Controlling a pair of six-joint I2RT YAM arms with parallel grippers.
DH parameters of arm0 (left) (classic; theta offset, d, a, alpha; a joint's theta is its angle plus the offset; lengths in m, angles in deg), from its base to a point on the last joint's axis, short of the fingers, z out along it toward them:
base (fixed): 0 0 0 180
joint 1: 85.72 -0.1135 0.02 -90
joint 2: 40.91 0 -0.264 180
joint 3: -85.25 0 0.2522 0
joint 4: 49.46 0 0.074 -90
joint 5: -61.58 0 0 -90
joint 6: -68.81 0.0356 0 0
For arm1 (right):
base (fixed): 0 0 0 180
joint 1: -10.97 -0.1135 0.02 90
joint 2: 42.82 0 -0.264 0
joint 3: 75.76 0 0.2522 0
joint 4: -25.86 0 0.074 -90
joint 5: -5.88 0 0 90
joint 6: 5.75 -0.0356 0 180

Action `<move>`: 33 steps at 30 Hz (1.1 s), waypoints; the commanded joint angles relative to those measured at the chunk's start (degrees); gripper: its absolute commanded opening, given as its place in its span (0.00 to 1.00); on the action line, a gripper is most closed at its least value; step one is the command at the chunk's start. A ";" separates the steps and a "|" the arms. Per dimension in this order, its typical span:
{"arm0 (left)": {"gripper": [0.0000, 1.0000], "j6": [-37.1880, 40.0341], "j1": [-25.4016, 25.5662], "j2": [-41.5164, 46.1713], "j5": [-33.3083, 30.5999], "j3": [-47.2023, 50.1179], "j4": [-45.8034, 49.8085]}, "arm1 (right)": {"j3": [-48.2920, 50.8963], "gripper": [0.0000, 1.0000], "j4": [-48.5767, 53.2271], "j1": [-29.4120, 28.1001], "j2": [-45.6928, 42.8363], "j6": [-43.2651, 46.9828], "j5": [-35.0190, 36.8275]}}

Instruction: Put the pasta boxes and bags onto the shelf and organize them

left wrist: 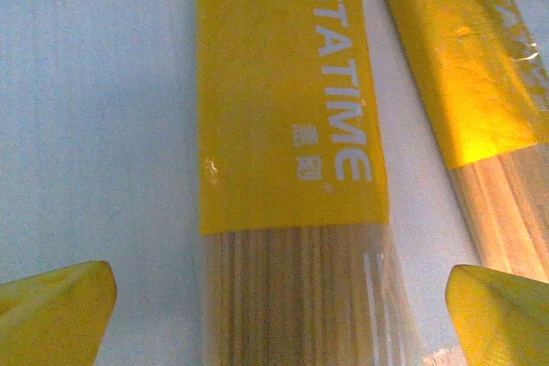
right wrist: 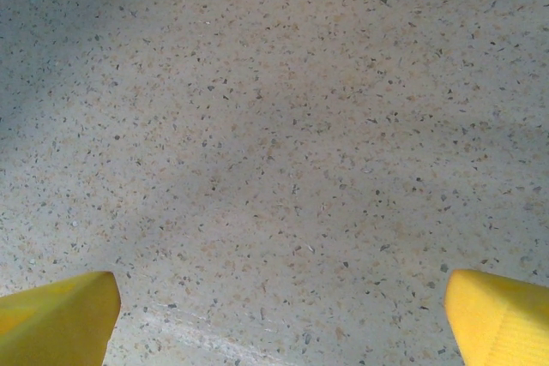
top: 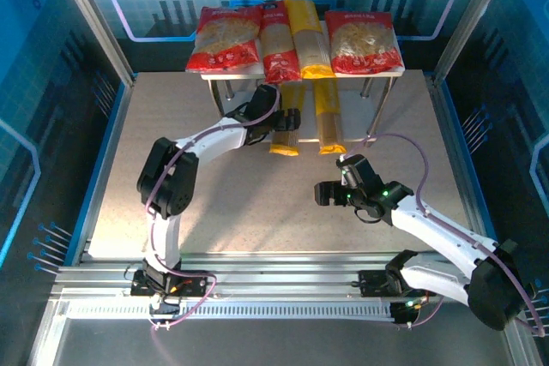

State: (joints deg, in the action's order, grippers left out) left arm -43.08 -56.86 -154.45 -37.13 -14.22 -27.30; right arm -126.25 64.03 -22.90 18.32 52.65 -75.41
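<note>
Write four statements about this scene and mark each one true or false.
1. Four packs lie on top of the shelf. True.
2. The left end effector is shut on a spaghetti pack. False: it is open, with one finger on either side of that pack.
3. The right end effector holds a pack. False: it is open and empty above the table.
4. Two spaghetti packs stick out from under the shelf's top. True.

The left arm [top: 210, 136] and right arm [top: 437, 227] have white links and black joints. Purple cables [top: 426, 159] loop along them. Yellow pads [left wrist: 53, 310] tip the jaws.
</note>
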 commanded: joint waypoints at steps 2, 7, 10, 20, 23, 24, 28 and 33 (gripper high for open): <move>0.99 2.66 0.46 5.90 0.09 3.56 -0.88 | 0.14 0.98 -0.46 -0.71 -0.30 -1.21 -0.09; 0.94 3.35 1.72 8.82 -4.21 6.94 2.63 | -0.18 0.98 0.00 -0.89 -0.66 -1.32 0.08; 0.91 3.46 1.81 9.21 -5.97 7.64 5.78 | -0.42 0.98 0.25 -0.94 -1.06 -1.28 0.32; 0.75 2.72 1.72 10.28 -10.21 10.76 9.00 | -0.83 0.98 0.74 -1.24 -1.38 -1.72 0.61; 0.74 2.75 1.72 9.93 -11.23 10.73 10.43 | -0.81 0.98 0.96 -1.41 -1.63 -1.76 0.78; 0.74 2.71 1.72 9.97 -11.33 10.98 10.45 | -0.82 0.98 1.00 -1.52 -1.80 -1.80 0.96; 0.74 2.45 1.64 9.63 -11.05 11.27 11.19 | -0.77 0.98 1.10 -1.62 -2.16 -1.80 1.14; 0.74 1.80 1.64 9.29 -9.07 11.56 11.95 | -0.69 0.98 0.97 -1.72 -2.26 -1.83 1.23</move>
State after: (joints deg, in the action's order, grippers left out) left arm -40.70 -55.13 -146.27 -46.82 -3.64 -17.59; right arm -126.25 64.20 -23.64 16.92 51.82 -75.15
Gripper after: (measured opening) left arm 0.740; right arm 0.979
